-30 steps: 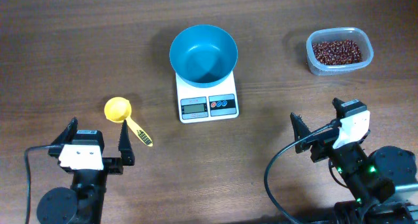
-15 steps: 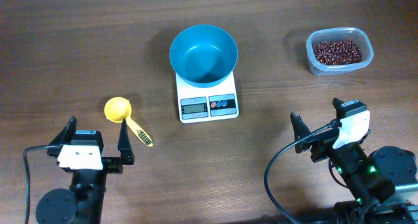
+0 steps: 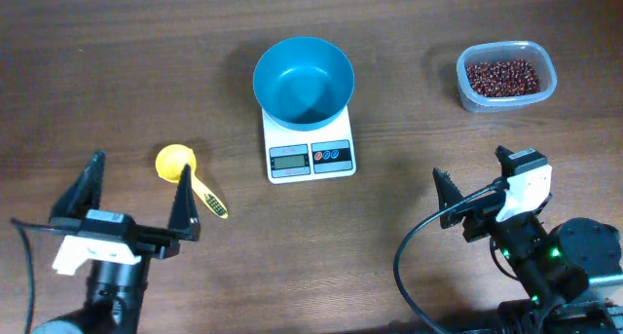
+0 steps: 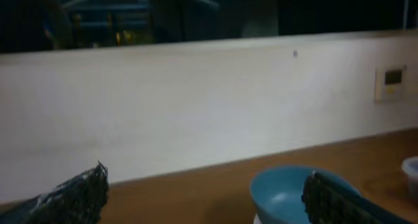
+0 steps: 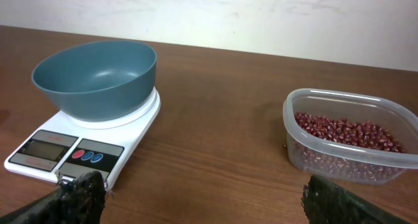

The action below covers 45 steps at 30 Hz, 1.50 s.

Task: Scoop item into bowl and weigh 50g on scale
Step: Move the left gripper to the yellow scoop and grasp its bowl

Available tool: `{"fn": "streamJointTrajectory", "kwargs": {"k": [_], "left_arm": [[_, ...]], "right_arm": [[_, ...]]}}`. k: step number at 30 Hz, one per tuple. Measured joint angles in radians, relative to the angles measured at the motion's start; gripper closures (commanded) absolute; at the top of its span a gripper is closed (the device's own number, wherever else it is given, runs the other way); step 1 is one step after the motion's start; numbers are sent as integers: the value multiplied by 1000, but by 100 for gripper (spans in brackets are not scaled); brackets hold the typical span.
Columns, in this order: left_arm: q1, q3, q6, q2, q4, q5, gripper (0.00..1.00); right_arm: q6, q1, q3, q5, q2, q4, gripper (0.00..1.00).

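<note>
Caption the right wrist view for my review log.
Empty blue bowl sits on the white scale; a clear tub of red beans stands to its right.

The left pincer (image 3: 140, 163) has shifted since half a second ago; seen from overhead, its white body has slid toward the left and toward the near edge of the tabletop (image 3: 117, 71), and the whole pincer now shows larger, its two dark fingers (image 3: 183, 203) looking longer and set further apart across the picture. The tip of its right-hand finger, which earlier ended beside the handle of the yellow scoop (image 3: 175, 163), now reaches up level with the scoop's round cup, overlapping its lower right part.
</note>
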Motion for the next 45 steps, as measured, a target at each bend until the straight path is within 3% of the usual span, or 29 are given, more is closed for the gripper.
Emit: {"fn": "streamJointTrajectory", "kwargs": {"k": [4, 14, 18, 26, 30, 33, 38, 45], "left_arm": [[0, 210, -15, 71, -147, 3, 1], [0, 832, -22, 484, -835, 8, 1], [0, 848, -22, 517, -899, 72, 1], [0, 850, -22, 517, -956, 527, 1], [0, 850, -26, 517, -948, 599, 1], [0, 851, -78, 517, -948, 552, 1], [0, 855, -185, 550, -958, 333, 1], [0, 1054, -284, 859, -1195, 23, 1]], "right_arm": [[0, 0, 0, 0, 0, 1, 1], [0, 0, 0, 0, 0, 0, 1], [0, 0, 0, 0, 0, 0, 1], [0, 0, 0, 0, 0, 0, 1], [0, 0, 0, 0, 0, 0, 1], [0, 0, 0, 0, 0, 0, 1], [0, 0, 0, 0, 0, 0, 1], [0, 0, 0, 0, 0, 0, 1]]}}
